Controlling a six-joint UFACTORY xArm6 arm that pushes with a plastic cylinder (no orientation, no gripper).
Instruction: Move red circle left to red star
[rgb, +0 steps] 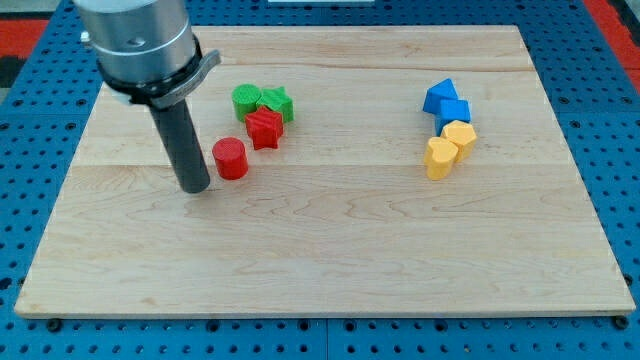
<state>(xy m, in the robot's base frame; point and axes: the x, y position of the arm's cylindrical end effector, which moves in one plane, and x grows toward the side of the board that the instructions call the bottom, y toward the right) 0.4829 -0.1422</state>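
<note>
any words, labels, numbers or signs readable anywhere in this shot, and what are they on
None: no text, label, brand, number or sign shows anywhere.
The wooden board is bare wood grain.
The red circle, red star, green blocks, blue blocks and yellow blocks are plain coloured.
My tip and its metal collar carry no marking.

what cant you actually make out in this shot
- Camera view: the arm above the grey collar is cut off by the view's top edge.
- Whether my tip touches the red circle on its right: gap too small to tell.
- Green blocks: packed together, the red star in front; shapes unclear.
- Blue blocks: overlapping, shapes unclear.
</note>
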